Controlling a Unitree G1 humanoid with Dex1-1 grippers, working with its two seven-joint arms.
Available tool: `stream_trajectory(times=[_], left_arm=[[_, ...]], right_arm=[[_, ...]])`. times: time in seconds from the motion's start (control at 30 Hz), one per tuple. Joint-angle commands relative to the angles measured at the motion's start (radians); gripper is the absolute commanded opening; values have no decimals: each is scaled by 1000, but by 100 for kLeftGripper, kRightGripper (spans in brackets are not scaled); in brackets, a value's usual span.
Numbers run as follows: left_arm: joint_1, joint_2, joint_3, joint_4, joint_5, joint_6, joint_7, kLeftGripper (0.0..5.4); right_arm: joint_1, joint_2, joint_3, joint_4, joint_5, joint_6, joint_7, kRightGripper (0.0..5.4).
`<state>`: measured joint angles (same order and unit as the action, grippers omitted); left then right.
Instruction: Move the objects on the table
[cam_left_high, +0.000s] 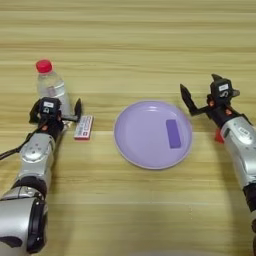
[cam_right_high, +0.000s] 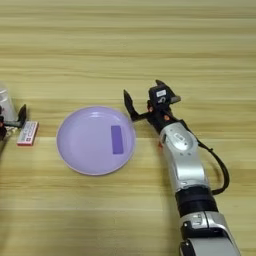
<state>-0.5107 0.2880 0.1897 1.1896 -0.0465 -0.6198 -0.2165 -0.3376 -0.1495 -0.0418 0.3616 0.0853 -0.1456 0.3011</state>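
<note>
Left eye view: the left jaws (cam_left_high: 56, 107) stand wide just in front of the bottle (cam_left_high: 50, 82); the white pack (cam_left_high: 84, 127) lies on the desk (cam_left_high: 150, 40) right beside them.

Right eye view: the right jaws (cam_right_high: 142, 97) gape wide by the plate (cam_right_high: 80, 150); a bit of red cube (cam_right_high: 160, 144) peeks from under that arm

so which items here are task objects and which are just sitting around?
Task objects:
- water bottle
- white pack
- red cube, mostly hidden behind the right arm

Just lying about:
- lilac plate
- purple strip on the plate
</note>
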Motion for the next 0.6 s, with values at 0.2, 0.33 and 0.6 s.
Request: stream_trajectory(times=[0.2, 0.33, 0.6], left_arm=[[56, -32, -18, -45, 2, -32, -9, 538], [87, -44, -27, -66, 10, -35, -10, 538], [126, -55, -43, -108, 16, -33, 1, 538]], right_arm=[[-46, -14, -39, 34, 7, -15, -26, 540], [-45, -18, -47, 30, 9, -14, -26, 540], [-48, -21, -54, 32, 10, -15, -28, 540]])
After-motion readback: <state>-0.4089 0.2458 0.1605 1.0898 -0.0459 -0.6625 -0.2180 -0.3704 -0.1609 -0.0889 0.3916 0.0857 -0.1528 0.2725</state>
